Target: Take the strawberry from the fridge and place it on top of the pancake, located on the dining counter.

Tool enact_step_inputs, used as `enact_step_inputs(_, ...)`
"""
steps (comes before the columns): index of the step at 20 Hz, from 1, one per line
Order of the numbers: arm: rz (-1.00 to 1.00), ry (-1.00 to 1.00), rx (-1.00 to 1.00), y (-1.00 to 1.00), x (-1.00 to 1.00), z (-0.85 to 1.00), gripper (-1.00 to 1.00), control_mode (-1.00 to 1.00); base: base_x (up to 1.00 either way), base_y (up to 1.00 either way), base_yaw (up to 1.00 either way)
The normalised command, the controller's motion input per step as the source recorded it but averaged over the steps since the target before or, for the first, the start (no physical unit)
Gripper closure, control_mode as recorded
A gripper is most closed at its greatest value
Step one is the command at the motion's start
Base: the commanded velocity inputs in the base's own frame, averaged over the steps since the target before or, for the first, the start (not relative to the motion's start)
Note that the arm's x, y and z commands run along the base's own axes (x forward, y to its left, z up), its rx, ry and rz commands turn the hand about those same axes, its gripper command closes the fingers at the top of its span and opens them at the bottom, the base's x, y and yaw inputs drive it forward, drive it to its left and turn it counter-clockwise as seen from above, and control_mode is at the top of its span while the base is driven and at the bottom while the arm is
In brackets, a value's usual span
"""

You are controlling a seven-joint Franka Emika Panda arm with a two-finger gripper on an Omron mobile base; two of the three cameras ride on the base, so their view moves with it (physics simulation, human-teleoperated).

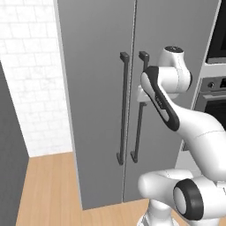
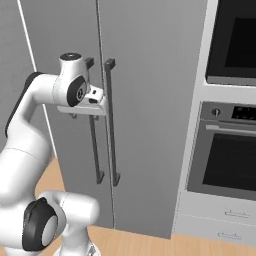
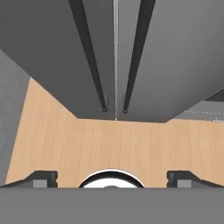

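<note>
The fridge stands in front of me, tall and grey, with both doors shut. Its two dark bar handles run side by side along the centre seam. My gripper hangs close in front of the upper part of the handles and points down. In the hand view the fingertips stand far apart with nothing between them, so the gripper is open, and the handles run down toward the floor. The strawberry is hidden behind the shut doors. The pancake and the dining counter are out of view.
Black-windowed wall ovens stand right of the fridge, with white drawers beneath. A white tiled wall and a dark grey panel lie to the left. Light wood floor spreads below.
</note>
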Motion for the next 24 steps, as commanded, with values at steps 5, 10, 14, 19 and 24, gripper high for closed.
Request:
enact_step_inputs(5,0.00,0.00,0.00,0.00,0.00,0.00,-1.00,1.00,-0.51,0.00,0.00)
enact_step_inputs(10,0.00,0.00,0.00,0.00,0.00,0.00,-1.00,1.00,-0.35,0.00,0.00)
enact_step_inputs(14,0.00,-0.18,-0.03,0.00,0.00,0.00,-1.00,-1.00,0.00,0.00,0.00)
enact_step_inputs(19,0.00,-0.36,-0.08,0.00,0.09,0.00,-1.00,-1.00,0.00,0.00,0.00)
enact_step_inputs(24,0.00,-0.08,0.00,-0.06,0.22,0.02,-1.00,-1.00,0.00,0.00,0.00)
